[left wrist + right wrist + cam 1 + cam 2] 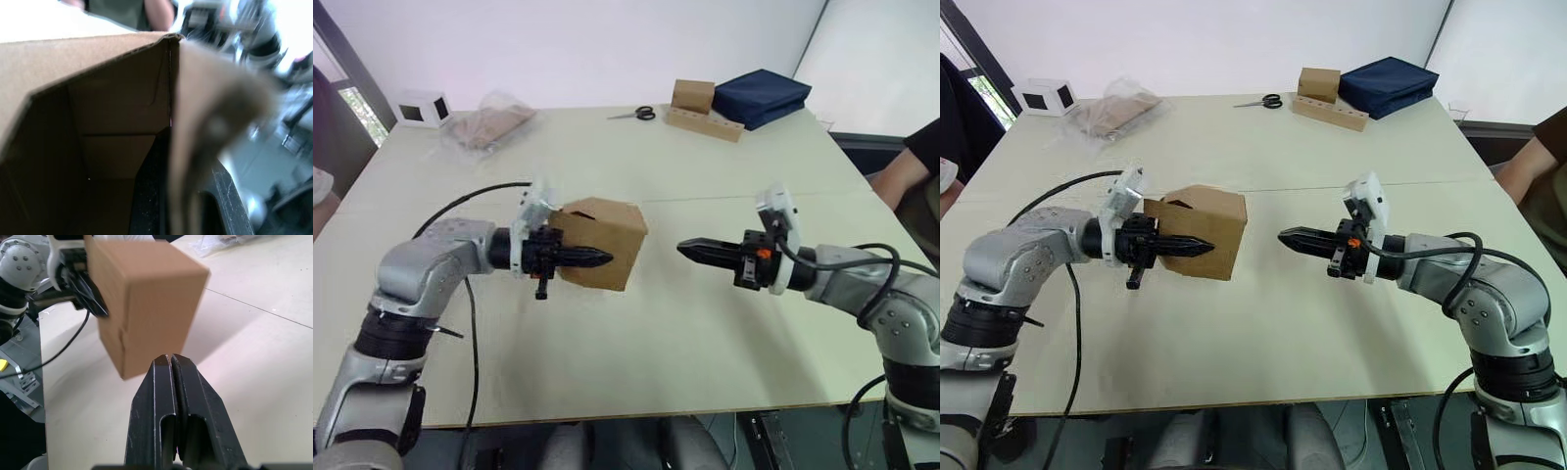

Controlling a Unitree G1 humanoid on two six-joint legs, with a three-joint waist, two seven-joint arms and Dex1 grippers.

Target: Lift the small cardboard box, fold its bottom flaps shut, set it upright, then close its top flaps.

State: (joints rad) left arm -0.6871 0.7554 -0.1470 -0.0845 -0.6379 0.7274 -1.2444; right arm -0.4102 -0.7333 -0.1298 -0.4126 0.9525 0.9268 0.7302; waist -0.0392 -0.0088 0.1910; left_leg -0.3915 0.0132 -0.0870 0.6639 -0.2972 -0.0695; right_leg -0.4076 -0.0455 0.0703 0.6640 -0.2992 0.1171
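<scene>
The small cardboard box (615, 227) is plain brown and hangs tilted a little above the table (636, 352), left of centre. My left gripper (605, 258) is shut on the box's near side wall. In the left wrist view the cardboard wall (195, 122) runs between its fingers, and the open inside of the box (98, 103) shows. My right gripper (685, 248) is shut and empty. It points at the box from the right, a short gap away. The right wrist view has the box (146, 298) just beyond the closed fingertips (171, 358).
Along the far edge lie scissors (634, 114), a brown box with a long tan strip (703, 110), a navy bag (762, 96), a clear plastic bag (489, 124) and a white box (423, 108). A person's arm (901, 166) rests at the table's right side.
</scene>
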